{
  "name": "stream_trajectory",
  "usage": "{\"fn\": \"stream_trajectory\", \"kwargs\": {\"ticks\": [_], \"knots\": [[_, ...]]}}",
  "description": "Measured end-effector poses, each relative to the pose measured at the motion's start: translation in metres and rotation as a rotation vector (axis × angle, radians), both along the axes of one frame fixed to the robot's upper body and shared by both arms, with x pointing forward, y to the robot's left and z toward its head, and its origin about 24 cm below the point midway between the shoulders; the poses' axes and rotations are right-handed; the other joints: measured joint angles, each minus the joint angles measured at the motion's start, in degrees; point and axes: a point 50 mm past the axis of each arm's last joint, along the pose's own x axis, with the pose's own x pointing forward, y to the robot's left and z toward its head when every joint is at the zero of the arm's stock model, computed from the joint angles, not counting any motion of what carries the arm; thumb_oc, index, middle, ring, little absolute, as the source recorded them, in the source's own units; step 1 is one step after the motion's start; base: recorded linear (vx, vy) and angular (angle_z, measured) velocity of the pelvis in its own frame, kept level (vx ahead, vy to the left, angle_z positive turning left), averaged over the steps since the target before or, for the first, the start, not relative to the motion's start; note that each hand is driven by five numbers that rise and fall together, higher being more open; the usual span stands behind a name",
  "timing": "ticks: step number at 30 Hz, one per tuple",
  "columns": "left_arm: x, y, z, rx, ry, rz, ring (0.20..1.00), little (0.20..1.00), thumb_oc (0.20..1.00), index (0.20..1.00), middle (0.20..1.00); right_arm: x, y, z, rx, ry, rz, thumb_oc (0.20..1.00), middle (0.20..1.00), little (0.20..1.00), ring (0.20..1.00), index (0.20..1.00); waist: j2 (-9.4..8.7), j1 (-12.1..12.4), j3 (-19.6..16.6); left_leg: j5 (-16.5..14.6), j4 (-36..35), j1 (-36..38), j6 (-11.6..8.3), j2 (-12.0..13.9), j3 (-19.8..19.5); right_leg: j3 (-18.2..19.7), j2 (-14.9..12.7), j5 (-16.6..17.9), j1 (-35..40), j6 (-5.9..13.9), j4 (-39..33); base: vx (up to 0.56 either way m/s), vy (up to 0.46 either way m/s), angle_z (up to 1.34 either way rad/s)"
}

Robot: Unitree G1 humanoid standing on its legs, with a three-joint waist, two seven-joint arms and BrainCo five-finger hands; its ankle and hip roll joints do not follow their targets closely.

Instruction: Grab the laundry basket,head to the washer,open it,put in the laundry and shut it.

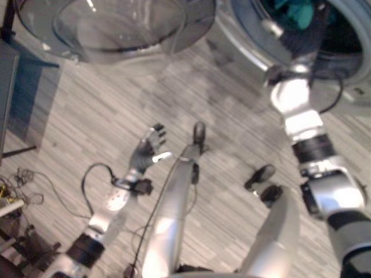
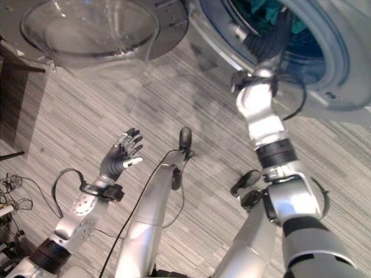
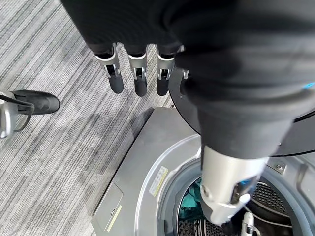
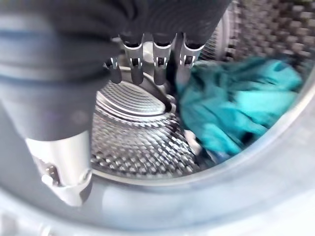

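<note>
**Right hand inside the open washer**

The washer door (image 1: 116,26) hangs open at far left. The left hand (image 2: 122,153) hovers over grey floor (image 1: 87,110), fingers spread, empty. The right hand (image 4: 152,54) reaches into the washer drum (image 4: 142,132), fingers straight, beside teal laundry (image 4: 236,108).

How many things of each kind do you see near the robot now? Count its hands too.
Washer: 1
Washer door, open: 1
Teal laundry in the drum: 1 heap
Robot hands: 2, the left hand over the floor, the right hand inside the drum, both with straight fingers
Total: 5
</note>
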Motion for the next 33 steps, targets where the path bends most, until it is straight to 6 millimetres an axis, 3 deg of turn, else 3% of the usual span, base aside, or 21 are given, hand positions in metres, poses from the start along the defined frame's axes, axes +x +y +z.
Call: {"fn": "stream_trajectory", "kwargs": {"ticks": [3,5,8,10,11,15,16,19,20,24,27,32,33], "knots": [[0.000,-0.004,-0.002,-0.018,0.004,0.009,1.000,1.000,1.000,1.000,1.000,-0.005,0.012,-0.039,-0.041,0.086,0.049,1.000,1.000,1.000,1.000,1.000,-0.50,-0.29,-0.16,2.15,-5.45,4.18,-0.37,0.55,-0.05,-1.23,1.34,1.66,3.59,0.12,-4.20,-0.05,0.010,-0.09],[0.001,-0.005,-0.002,-0.023,-0.001,0.017,1.000,1.000,1.000,1.000,1.000,-0.016,0.023,-0.068,-0.085,0.151,0.114,1.000,1.000,1.000,1.000,1.000,-1.85,-1.37,-0.38,2.60,-7.21,6.73,-0.64,1.09,-0.36,-2.31,2.38,2.46,6.58,0.02,-6.67,-0.03,0.003,-0.09],[0.003,-0.002,-0.004,-0.019,0.003,0.040,1.000,1.000,1.000,1.000,1.000,-0.034,0.031,-0.128,-0.071,0.324,0.183,1.000,1.000,1.000,1.000,1.000,-5.41,-2.95,-1.70,3.04,-10.38,12.89,-0.93,1.86,0.08,-2.68,4.14,3.60,12.95,0.66,-11.35,0.00,-0.008,-0.13],[0.004,0.001,-0.004,-0.017,0.002,0.062,1.000,1.000,1.000,1.000,1.000,-0.043,0.032,-0.156,-0.059,0.420,0.212,1.000,1.000,1.000,1.000,1.000,-6.74,-3.93,-2.47,2.94,-11.21,15.60,-1.07,2.22,0.25,-2.78,4.92,4.09,15.82,0.76,-13.21,0.03,-0.002,-0.11],[0.006,0.007,-0.005,-0.009,0.005,0.092,1.000,1.000,1.000,1.000,1.000,-0.058,0.030,-0.189,-0.053,0.543,0.243,1.000,1.000,1.000,1.000,1.000,-7.75,-4.95,-2.80,2.60,-12.32,20.15,-1.47,2.53,0.19,-3.57,5.74,4.82,21.16,1.06,-16.11,0.05,0.002,-0.12],[0.004,0.025,-0.017,0.034,0.046,0.165,1.000,1.000,1.000,1.000,1.000,-0.095,0.018,-0.247,-0.066,0.782,0.302,1.000,1.000,1.000,1.000,1.000,-9.71,-5.97,-4.77,0.81,-13.12,29.26,-1.74,3.24,0.83,-3.54,7.60,6.02,31.76,1.99,-21.84,0.07,-0.013,-0.18],[0.000,0.033,-0.021,0.048,0.059,0.194,1.000,1.000,1.000,1.000,1.000,-0.110,0.009,-0.263,-0.086,0.860,0.303,1.000,1.000,1.000,1.000,1.000,-10.91,-6.60,-6.30,0.53,-14.33,32.31,-1.98,3.61,1.84,-2.78,8.06,6.50,34.15,2.11,-23.68,0.07,-0.035,-0.28],[-0.009,0.042,-0.036,0.081,0.113,0.230,1.000,1.000,1.000,1.000,1.000,-0.130,-0.007,-0.279,-0.130,0.963,0.330,1.000,1.000,1.000,1.000,1.000,-11.47,-7.84,-7.54,0.45,-16.20,38.05,-2.10,4.01,2.06,-3.07,9.37,7.92,40.68,2.47,-28.02,0.09,-0.009,-0.13],[-0.017,0.049,-0.049,0.096,0.162,0.253,1.000,1.000,1.000,1.000,1.000,-0.148,-0.020,-0.289,-0.141,1.026,0.328,1.000,1.000,1.000,1.000,1.000,-11.69,-8.43,-9.36,0.33,-18.20,41.49,-2.28,3.96,2.21,-3.29,9.83,8.43,44.18,2.45,-30.44,0.04,0.008,-0.10],[-0.040,0.068,-0.081,0.099,0.303,0.353,1.000,1.000,1.000,1.000,1.000,-0.172,-0.037,-0.274,-0.149,0.997,0.310,1.000,1.000,1.000,1.000,1.000,-11.03,-10.12,-12.74,0.29,-21.79,48.93,-2.34,4.07,3.95,-2.77,10.92,10.73,51.75,2.80,-36.87,0.06,-0.014,-0.20],[-0.058,0.071,-0.096,0.084,0.371,0.399,1.000,1.000,1.000,1.000,1.000,-0.168,-0.044,-0.224,-0.193,0.772,0.265,1.000,1.000,1.000,1.000,1.000,-9.79,-12.34,-17.33,-0.12,-25.21,54.71,-2.83,4.29,6.20,-1.64,11.66,12.31,56.62,3.17,-41.69,0.14,-0.042,-0.30],[-0.074,0.060,-0.112,0.042,0.448,0.418,1.000,1.000,1.000,1.000,1.000,-0.165,-0.061,-0.155,-0.329,0.443,0.084,1.000,1.000,1.000,1.000,1.000,-8.20,-12.24,-23.55,0.26,-29.02,59.93,-3.20,4.81,8.11,-0.33,13.09,13.24,60.31,3.55,-45.90,0.10,-0.030,-0.20],[-0.075,0.060,-0.113,0.044,0.454,0.415,1.000,1.000,1.000,1.000,1.000,-0.164,-0.064,-0.148,-0.351,0.417,0.052,1.000,1.000,1.000,1.000,1.000,-8.15,-12.18,-23.60,0.37,-29.26,60.58,-3.19,4.86,8.16,-0.29,13.36,13.49,61.40,3.62,-46.33,0.09,-0.024,-0.08]]}}
